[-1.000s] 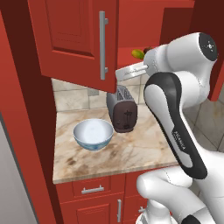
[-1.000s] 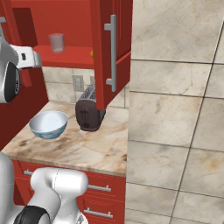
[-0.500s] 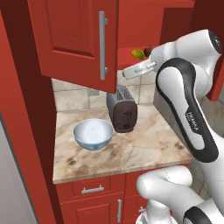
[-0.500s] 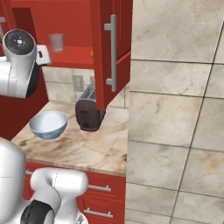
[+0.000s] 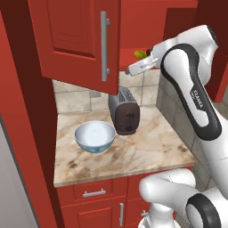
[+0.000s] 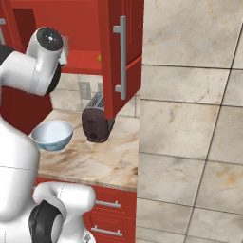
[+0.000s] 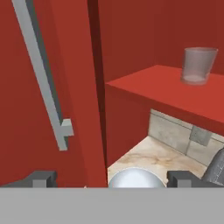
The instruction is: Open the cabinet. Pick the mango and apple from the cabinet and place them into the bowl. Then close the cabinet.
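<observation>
The cabinet [image 5: 75, 40] hangs with both red doors swung out, the right one [image 6: 118, 52] showing its silver bar handle. On the red shelf [image 7: 162, 87] lies the yellow-green mango [image 5: 141, 54], also a sliver of mango [image 6: 99, 58] beside the right door's edge. The apple is mostly hidden. My white hand [image 5: 140, 66] reaches up at the shelf's front edge, just below the mango. My gripper [image 7: 113, 179] is open and holds nothing; it faces the left door's edge and handle [image 7: 43, 74]. The pale blue bowl [image 5: 94, 136] [image 6: 52, 134] sits on the counter, its rim [image 7: 135, 178] far below the fingers.
A clear glass cup [image 7: 199, 65] stands on the shelf. A dark toaster [image 5: 125, 111] [image 6: 96, 124] sits right of the bowl against the tiled back wall. The marble counter [image 5: 133, 156] ends at a tiled side wall [image 6: 190, 118] on the right.
My arm has swung upward, its elbow lifting and moving right, with the hand staying near the shelf's edge below the mango. The jaws stayed open; nothing was taken.
</observation>
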Tool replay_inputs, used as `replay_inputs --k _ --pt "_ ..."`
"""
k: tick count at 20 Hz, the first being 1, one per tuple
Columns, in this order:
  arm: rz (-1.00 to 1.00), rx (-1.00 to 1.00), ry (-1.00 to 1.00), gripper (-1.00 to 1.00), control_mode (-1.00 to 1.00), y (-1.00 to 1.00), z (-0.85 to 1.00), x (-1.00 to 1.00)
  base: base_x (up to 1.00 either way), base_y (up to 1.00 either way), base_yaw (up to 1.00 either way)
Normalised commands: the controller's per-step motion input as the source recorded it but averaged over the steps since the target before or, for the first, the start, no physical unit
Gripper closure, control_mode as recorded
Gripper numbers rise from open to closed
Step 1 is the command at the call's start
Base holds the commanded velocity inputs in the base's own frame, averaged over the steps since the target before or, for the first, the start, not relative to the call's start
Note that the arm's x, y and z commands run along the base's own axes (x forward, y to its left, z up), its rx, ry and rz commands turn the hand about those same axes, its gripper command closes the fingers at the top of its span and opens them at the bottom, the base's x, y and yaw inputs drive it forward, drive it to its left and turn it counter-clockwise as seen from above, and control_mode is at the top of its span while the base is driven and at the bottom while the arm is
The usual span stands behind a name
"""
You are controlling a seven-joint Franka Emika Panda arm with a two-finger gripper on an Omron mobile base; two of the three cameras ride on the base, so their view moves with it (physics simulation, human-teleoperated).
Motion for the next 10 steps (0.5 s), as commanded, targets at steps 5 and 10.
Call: replay_inputs --k 5,10 --pt "0.11 0.0 0.05 -1.0 -1.0 -0.07 0.0 0.45 0.0 0.0 0.0" --pt "0.09 0.0 0.0 -1.0 -1.0 0.0 0.0 0.56 0.0 0.0 0.0"
